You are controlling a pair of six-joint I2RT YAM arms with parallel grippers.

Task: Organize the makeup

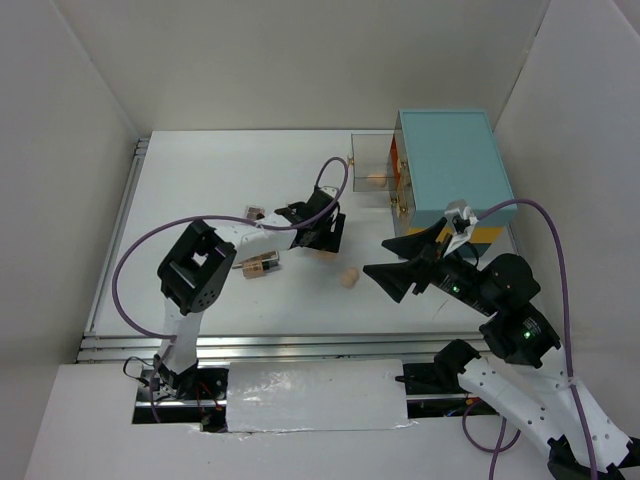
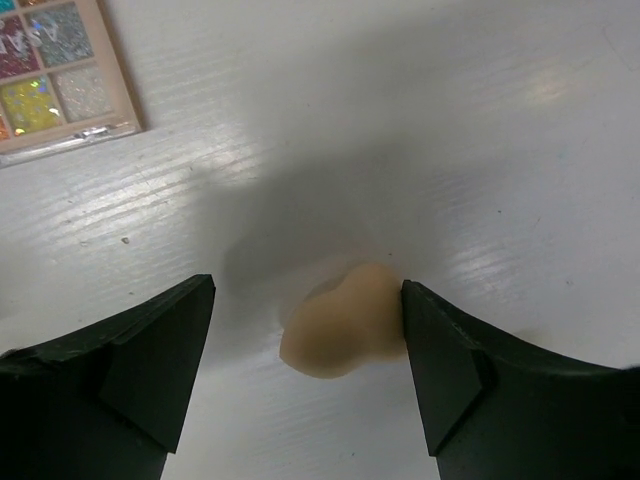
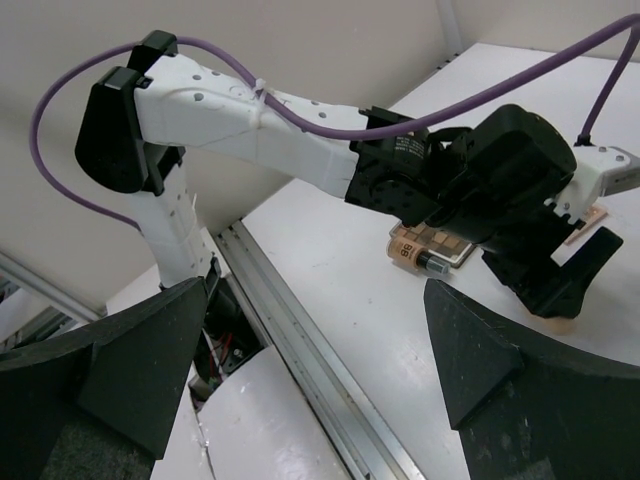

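Two hands open, nothing gripped. Left hand low over the desk, fingers spread around a peach sponge at lower centre of the left wrist view. Sponge flat on the desk, touching the finger at the right of that frame and apart from the finger at the left. Right hand wide and empty, right of centre in the overhead view, just below the teal case. Second sponge loose at centre of the overhead view, between the two hands, touching neither.

Likely faults from here, as judged:

1. Off-centre closing. Expect a sideways shove from the touching finger ahead of contact by the far one; possible roll out of the gap across the smooth desk.
2. Shallow pinch. Soft, rounded body; likely to squirt from the tips if caught at its narrow end.
3. Excess descent. Tips apparently near the desk; scraping possible.
4. Sideways swing toward the eyeshadow palette at upper left of the left wrist frame; risk of knocking it.

Centre the gap on the sponge before closing.
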